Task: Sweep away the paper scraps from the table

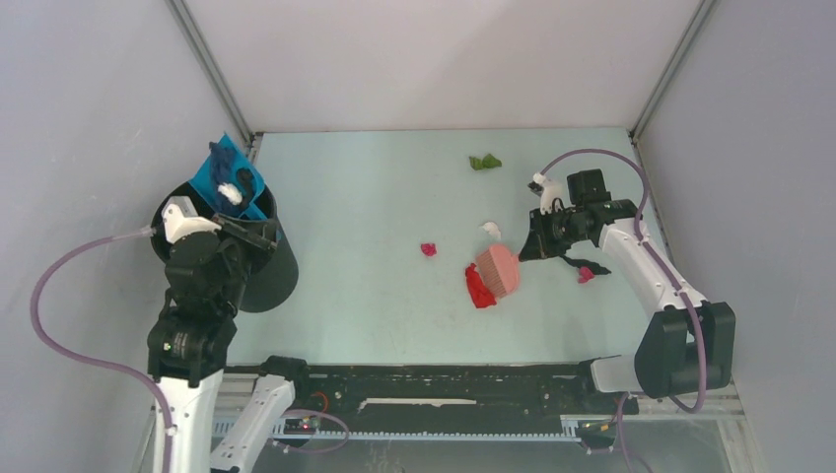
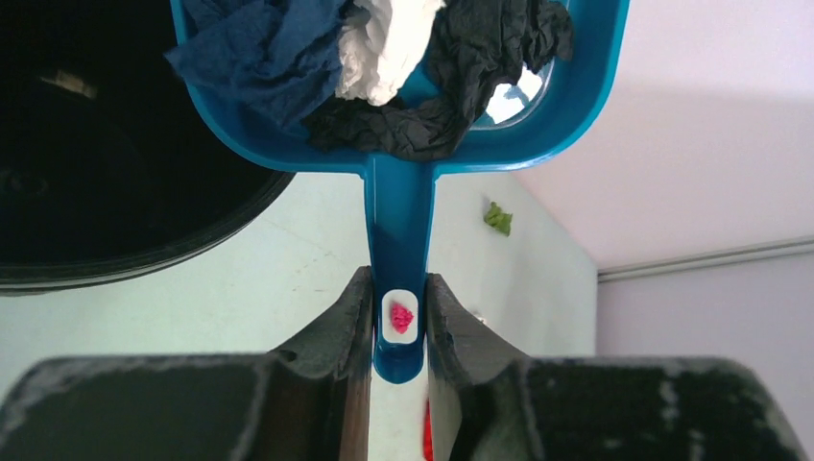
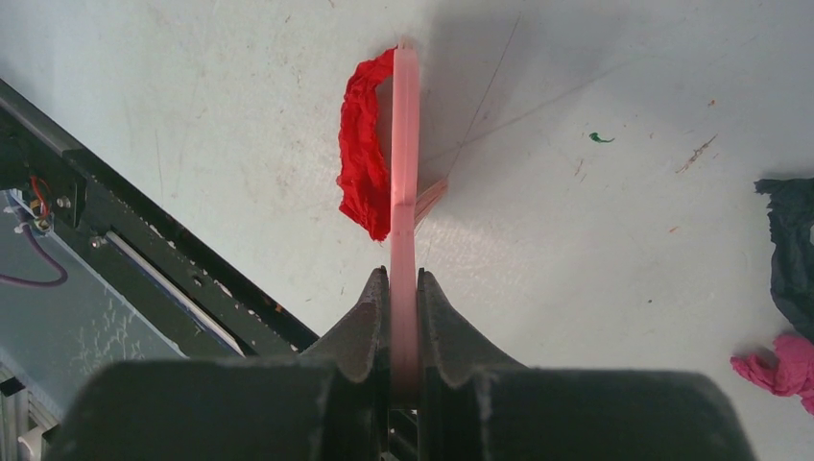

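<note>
My left gripper (image 1: 252, 221) (image 2: 398, 280) is shut on the handle of the blue dustpan (image 1: 229, 177) (image 2: 398, 206), held tilted over a black bin (image 1: 268, 281) (image 2: 96, 154). Dark blue, white and black paper scraps (image 2: 384, 58) lie in the pan. My right gripper (image 1: 540, 239) (image 3: 403, 279) is shut on the pink brush (image 1: 498, 268) (image 3: 405, 144), whose head stands on the table (image 1: 365, 197) against a red scrap (image 1: 479, 288) (image 3: 365, 163). Green (image 1: 484, 162) (image 2: 497, 219), magenta (image 1: 428, 249) and white (image 1: 490, 229) scraps lie loose.
A black scrap (image 3: 792, 240) and a magenta one (image 1: 587, 275) (image 3: 778, 365) lie under the right forearm. A black rail (image 1: 444, 379) runs along the near edge. Grey walls close in the other three sides.
</note>
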`<state>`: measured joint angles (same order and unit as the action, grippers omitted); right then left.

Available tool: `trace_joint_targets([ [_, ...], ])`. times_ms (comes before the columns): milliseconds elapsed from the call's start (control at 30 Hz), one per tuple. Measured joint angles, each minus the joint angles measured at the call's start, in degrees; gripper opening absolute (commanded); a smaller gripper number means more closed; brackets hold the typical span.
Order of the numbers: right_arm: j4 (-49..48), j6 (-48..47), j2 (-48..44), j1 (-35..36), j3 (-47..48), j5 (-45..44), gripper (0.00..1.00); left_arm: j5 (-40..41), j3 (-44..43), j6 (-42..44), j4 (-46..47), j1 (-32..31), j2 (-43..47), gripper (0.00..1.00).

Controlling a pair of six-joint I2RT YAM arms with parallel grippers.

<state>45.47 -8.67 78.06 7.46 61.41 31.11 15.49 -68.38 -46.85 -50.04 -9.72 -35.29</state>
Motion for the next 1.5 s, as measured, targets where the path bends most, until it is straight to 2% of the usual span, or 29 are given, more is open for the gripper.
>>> trace_joint_targets([
  [167,0.0,0.0,0.0,-0.1,-0.3,0.1,0.00,-11.8,4.8,-5.7,4.9,9.8,0.4,0.00],
  [433,0.0,-0.2,0.0,-0.3,-0.3,0.3,0.00,-21.0,9.5,-13.7,12.1,14.1,1.1,0.00],
  [700,0.1,-0.3,0.0,-0.7,-0.6,0.5,0.00,-25.0,12.1,-22.1,18.9,16.5,1.3,0.00],
  [967,0.1,-0.4,0.1,-0.7,-0.7,0.8,0.00,-26.3,15.6,-34.1,26.8,17.8,0.6,0.00],
  [1233,0.1,-0.8,0.4,-0.7,-0.7,0.9,0.00,-26.2,18.0,-42.4,30.2,17.9,0.8,0.00],
  [1500,0.1,-1.2,1.3,-0.8,-0.7,1.0,0.00,-26.2,18.2,-47.1,30.3,17.9,1.8,0.00],
])
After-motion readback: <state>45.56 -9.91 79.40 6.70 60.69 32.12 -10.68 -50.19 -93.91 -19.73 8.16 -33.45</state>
